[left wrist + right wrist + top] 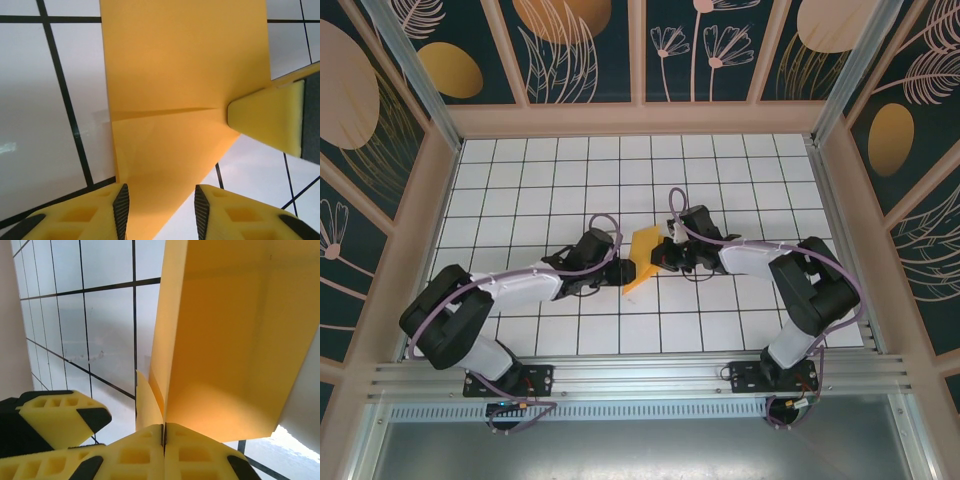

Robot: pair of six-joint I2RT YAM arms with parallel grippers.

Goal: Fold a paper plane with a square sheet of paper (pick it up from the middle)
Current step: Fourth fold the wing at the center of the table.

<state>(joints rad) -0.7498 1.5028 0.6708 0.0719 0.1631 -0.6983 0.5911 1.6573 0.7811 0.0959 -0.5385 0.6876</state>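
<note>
The paper (642, 258) is being held over the middle tiles of the table (520, 170), in the gap between the two arms. It is being pinched by the right gripper (164, 437), whose pads are being pressed flat together on the sheet's folded lower edge. From that pinch the folded sheet is being shown rising as a tall orange-yellow panel in the right wrist view. The left gripper (161, 192) is being kept released, its jaws standing apart with the narrow end of the paper lying between them and not clamped. In the left wrist view a crease (165, 112) is being shown running across the sheet, and one finger (265, 117) of the right gripper is being pressed against the paper at the crease's end.
</note>
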